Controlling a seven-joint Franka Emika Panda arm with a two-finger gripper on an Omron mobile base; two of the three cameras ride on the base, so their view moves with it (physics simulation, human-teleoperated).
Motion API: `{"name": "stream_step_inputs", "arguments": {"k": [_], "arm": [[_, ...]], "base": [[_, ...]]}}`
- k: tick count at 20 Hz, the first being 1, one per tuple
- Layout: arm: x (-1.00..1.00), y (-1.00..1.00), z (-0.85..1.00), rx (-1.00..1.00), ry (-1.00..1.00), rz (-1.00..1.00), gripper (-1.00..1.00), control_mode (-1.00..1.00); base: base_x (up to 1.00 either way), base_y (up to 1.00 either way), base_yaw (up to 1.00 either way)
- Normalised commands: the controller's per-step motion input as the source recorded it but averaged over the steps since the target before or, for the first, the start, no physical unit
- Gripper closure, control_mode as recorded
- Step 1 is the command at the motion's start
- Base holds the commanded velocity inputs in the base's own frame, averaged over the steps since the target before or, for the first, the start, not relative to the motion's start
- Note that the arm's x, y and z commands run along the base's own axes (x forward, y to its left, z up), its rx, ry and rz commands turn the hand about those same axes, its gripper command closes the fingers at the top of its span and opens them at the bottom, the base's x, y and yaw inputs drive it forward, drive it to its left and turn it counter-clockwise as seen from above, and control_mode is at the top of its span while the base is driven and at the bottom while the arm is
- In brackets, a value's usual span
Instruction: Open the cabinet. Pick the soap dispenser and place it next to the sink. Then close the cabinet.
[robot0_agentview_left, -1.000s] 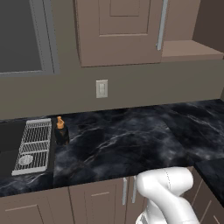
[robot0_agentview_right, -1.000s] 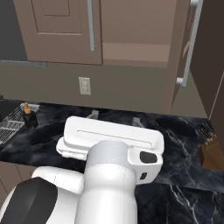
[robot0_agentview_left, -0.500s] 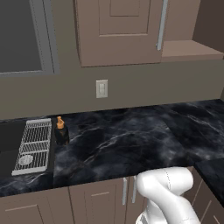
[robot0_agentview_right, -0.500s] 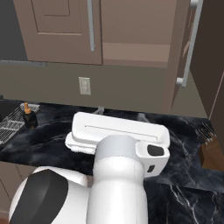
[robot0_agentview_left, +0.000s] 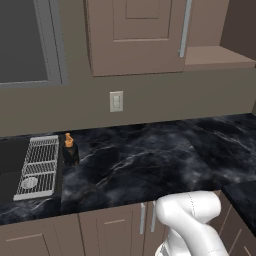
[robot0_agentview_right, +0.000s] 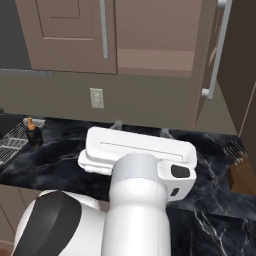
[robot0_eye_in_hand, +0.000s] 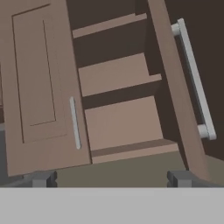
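The cabinet (robot0_eye_in_hand: 118, 74) has its left door (robot0_agentview_left: 135, 35) shut and its right door (robot0_agentview_right: 209, 65) swung open, edge-on, bar handle (robot0_eye_in_hand: 194, 78) outward. Its inner shelf (robot0_agentview_left: 215, 56) and floor look bare. The soap dispenser (robot0_agentview_left: 70, 149), black with an orange pump, stands upright on the dark marble counter, touching the right rim of the sink (robot0_agentview_left: 10, 167) beside the metal rack (robot0_agentview_left: 39, 165). It is also at the far left, soap dispenser (robot0_agentview_right: 33, 132). My gripper (robot0_eye_in_hand: 111, 178) is open and holds nothing, facing the open cabinet from below; in the right base view the gripper (robot0_agentview_right: 140, 127) hovers above mid-counter.
A wall switch plate (robot0_agentview_left: 116, 101) sits below the cabinet. A grey-framed dark window (robot0_agentview_left: 22, 40) is at the left. A knife block (robot0_agentview_right: 240, 172) stands at the counter's right end. Base cupboards (robot0_agentview_left: 110, 230) run under the counter (robot0_agentview_left: 150, 160).
The hand has drifted slightly up and to the right in the right base view. The soap dispenser and cabinet doors have not moved.
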Motion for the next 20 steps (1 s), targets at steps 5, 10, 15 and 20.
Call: {"name": "stream_step_inputs", "arguments": {"k": [5, 10, 15, 20], "arm": [[0.27, 0.0, 0.0, 0.0, 0.0, -0.1, -1.0, -1.0], [0.39, -0.02, -0.03, 0.0, 0.0, -0.01, -1.0, -1.0], [0.39, -0.22, -0.05, 0.0, 0.0, 0.02, -1.0, -1.0], [0.07, -0.46, 0.0, 0.0, 0.0, 0.08, -1.0, -1.0]], "base": [[0.0, 0.0, 0.0], [0.0, 0.0, 0.0], [0.0, 0.0, 0.0], [0.0, 0.0, 0.0]]}}
